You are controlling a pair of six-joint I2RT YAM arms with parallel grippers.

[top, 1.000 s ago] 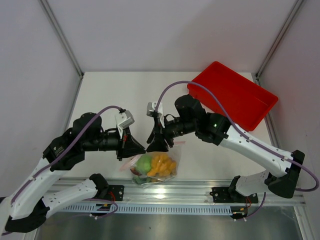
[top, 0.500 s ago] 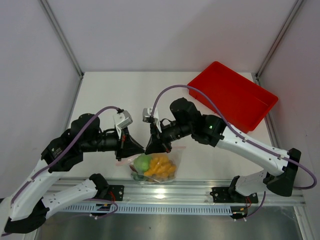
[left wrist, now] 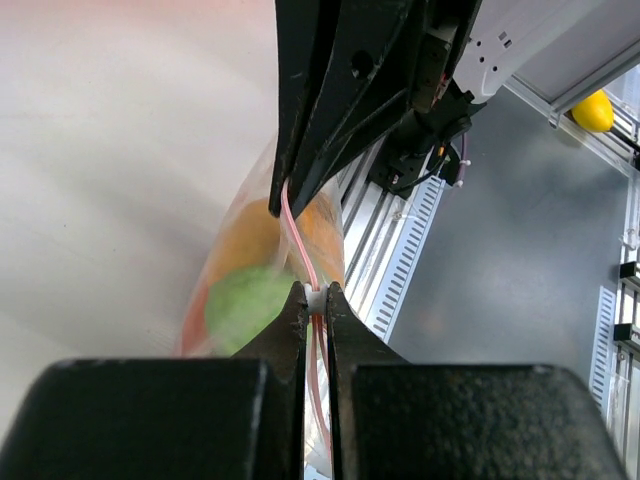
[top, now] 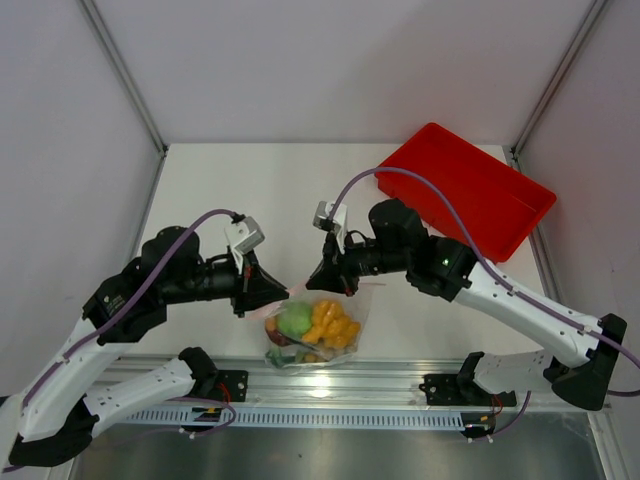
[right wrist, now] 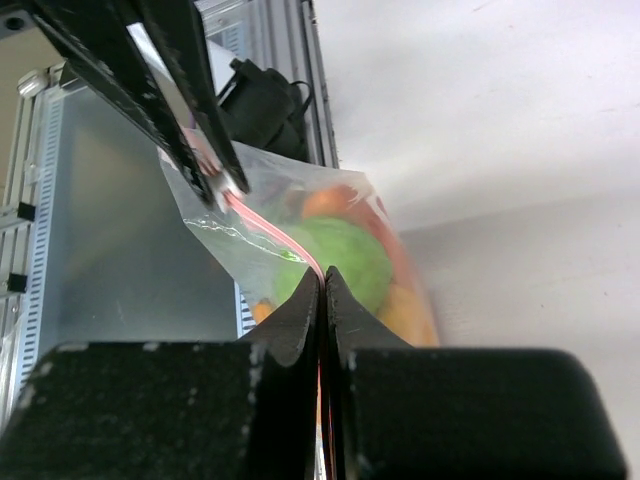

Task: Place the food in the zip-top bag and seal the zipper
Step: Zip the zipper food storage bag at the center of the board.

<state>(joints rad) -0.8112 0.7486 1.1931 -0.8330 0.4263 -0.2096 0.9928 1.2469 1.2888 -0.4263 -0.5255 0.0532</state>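
Note:
The zip-top bag (top: 312,332) hangs by its mouth at the table's near edge, between both grippers. The food shows through it: a green piece (top: 294,320) and orange lumps (top: 335,324). My left gripper (top: 284,294) is shut on the left end of the zipper (left wrist: 297,240), with a small white piece pinched between its tips (left wrist: 314,296). My right gripper (top: 314,285) is shut on the same pink zipper (right wrist: 270,232) a short way to the right, its tips (right wrist: 322,276) pressed flat on the strip. The green food (right wrist: 348,256) sits just below them.
The red tray (top: 465,190) stands at the back right of the table. A metal rail (top: 330,385) with both arm bases runs along the near edge, right below the bag. A small yellow object (left wrist: 593,110) lies off the table, beyond the rail.
My right gripper has closed on the zipper and slid right along it, away from the left gripper. The bag has shifted a little to the right. The left gripper has kept its hold.

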